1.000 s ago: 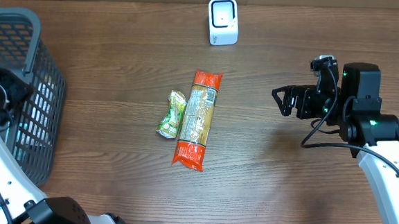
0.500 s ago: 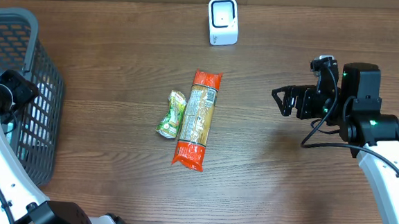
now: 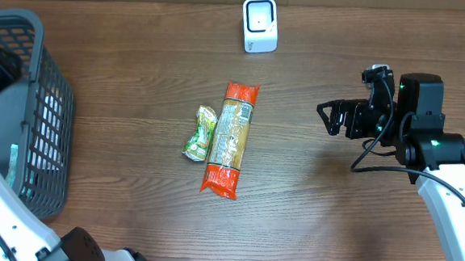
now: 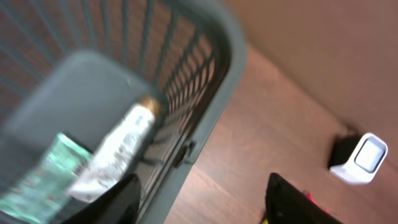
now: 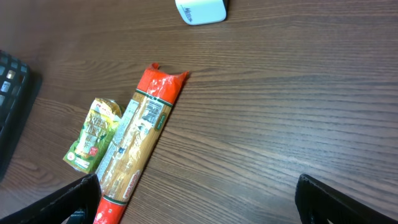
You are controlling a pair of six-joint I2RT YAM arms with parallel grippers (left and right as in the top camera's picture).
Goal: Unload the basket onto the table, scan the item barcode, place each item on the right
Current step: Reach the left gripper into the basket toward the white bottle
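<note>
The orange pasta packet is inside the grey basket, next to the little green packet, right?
No. The orange pasta packet lies on the table, outside the grey basket, next to the little green packet. The overhead view shows it.

Pasta packet (image 3: 229, 138) beside green pouch (image 3: 201, 133) — scanner (image 3: 260, 24) well behind.

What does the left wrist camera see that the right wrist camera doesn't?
Only the left wrist: inside the basket, a white tube and a green packet. Only the right wrist: most of the pasta pack, with a green pouch beside it. Both: the scanner and part of the basket.
</note>
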